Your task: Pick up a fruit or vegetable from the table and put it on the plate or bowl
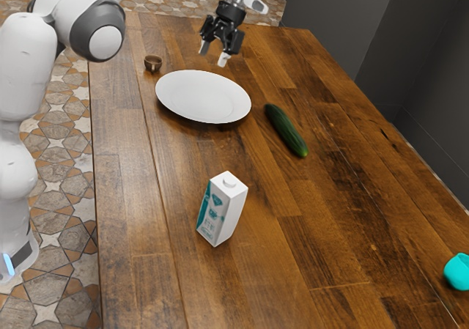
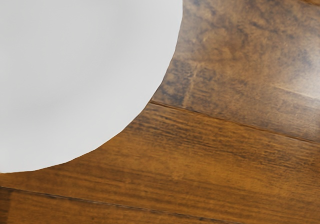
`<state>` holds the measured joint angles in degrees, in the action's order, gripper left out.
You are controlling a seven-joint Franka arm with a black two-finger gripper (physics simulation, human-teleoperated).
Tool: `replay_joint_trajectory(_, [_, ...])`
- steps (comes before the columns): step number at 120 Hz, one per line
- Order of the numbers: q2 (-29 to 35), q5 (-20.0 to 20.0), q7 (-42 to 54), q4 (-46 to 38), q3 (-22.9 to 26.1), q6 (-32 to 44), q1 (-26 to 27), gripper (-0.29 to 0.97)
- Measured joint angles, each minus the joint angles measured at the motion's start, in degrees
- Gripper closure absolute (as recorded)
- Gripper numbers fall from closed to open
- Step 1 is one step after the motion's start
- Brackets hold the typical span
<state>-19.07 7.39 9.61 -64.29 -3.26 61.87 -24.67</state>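
Note:
A dark green cucumber (image 1: 286, 130) lies on the wooden table, to the exterior view's right of a white plate (image 1: 203, 96). The plate is bare. My gripper (image 1: 212, 53) hangs above the table just beyond the plate's far edge, well apart from the cucumber, its fingers open with nothing between them. In the wrist view the white plate (image 2: 75, 74) spreads under the hand, with brown table boards beside it.
A white and teal milk carton (image 1: 221, 209) stands upright nearer the front of the table. A small brown bowl (image 1: 153, 63) sits by the far left edge. A teal cup (image 1: 458, 271) is at the right edge. Dark walls rise behind the table's right side.

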Motion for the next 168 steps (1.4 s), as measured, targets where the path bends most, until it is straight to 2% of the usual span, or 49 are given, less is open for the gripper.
replay_joint_trajectory(25, [0.15,0.24,3.77,0.21,0.18,7.86,0.02,0.0])
replay_joint_trajectory(34, [1.47,-1.2,5.44,3.75,0.69,9.15,1.0,0.0])
replay_joint_trajectory(43, [3.76,-2.49,10.44,8.35,1.22,10.87,3.63,0.0])
replay_joint_trajectory(58, [8.35,-3.48,21.23,9.58,3.78,13.03,5.69,0.0])
replay_joint_trajectory(79, [-2.36,-6.45,34.98,8.65,9.01,21.28,9.28,0.0])
replay_joint_trajectory(90, [-7.69,-7.65,40.94,8.1,9.49,25.63,9.16,0.0])
replay_joint_trajectory(109, [-11.85,-10.69,49.37,4.68,9.5,33.88,8.88,0.0])
replay_joint_trajectory(137, [-13.4,-12.84,58.23,-1.04,9.41,42.58,8.23,0.0])
replay_joint_trajectory(168, [-12.93,-14.31,64.31,-1.45,9.16,45.83,8.34,0.0])
